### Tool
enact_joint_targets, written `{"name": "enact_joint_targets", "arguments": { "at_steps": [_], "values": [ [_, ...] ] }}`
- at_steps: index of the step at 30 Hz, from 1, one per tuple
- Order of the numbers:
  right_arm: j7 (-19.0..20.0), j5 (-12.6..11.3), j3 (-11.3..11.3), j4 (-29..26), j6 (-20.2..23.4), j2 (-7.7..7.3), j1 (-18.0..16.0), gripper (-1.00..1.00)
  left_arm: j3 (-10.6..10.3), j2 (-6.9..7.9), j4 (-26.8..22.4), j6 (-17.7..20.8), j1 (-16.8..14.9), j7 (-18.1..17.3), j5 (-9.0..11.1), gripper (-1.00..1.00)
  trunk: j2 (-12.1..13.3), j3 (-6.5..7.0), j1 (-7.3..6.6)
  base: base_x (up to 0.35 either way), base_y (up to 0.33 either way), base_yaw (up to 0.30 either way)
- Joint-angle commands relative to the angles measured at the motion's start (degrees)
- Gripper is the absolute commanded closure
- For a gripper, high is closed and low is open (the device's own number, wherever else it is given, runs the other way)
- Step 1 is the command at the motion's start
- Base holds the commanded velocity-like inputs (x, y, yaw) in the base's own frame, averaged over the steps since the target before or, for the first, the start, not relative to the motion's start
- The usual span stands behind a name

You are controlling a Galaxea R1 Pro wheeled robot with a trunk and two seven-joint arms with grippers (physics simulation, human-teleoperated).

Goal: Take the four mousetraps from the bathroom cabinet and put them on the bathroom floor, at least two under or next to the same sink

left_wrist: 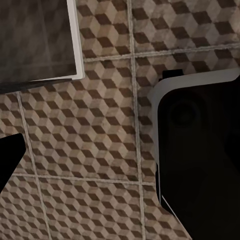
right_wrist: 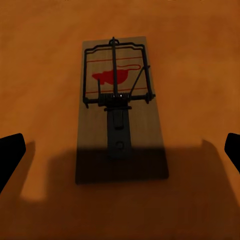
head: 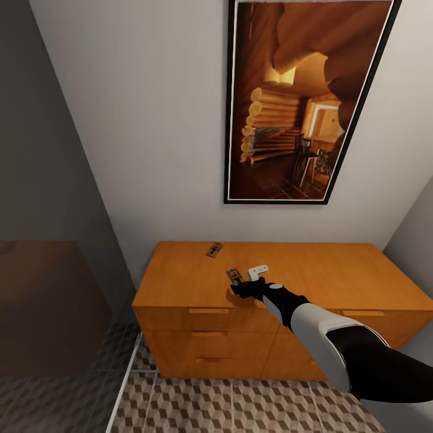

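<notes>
Right arm (head: pixel 337 337) reaches forward, jaws spread wide.

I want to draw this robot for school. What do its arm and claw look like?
The right arm is chunky and smooth, with a glossy black upper part, a white shell in the middle and a black wrist with a small white patch. Its claw is black, with dark fingers. No cables or writing show.
</notes>
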Motion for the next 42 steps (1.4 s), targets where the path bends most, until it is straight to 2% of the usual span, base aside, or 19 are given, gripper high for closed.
{"name": "enact_joint_targets", "arguments": {
  "at_steps": [1, 42],
  "values": [
    [0.1, 0.3, 0.2, 0.0, -0.1, -0.01, -0.1, -1.00, -0.5, -0.05, 0.3, -0.4, -0.1, 0.0, 0.5, -1.00, -0.1, -0.12, 0.03, 0.000, 0.000, 0.000],
    [0.1, 0.3, 0.2, 0.0, -0.1, -0.01, 0.0, -1.00, -0.5, -0.05, 0.3, -0.4, -0.1, 0.0, 0.5, -1.00, -0.1, -0.98, 0.03, 0.000, 0.000, 0.000]
  ]
}}
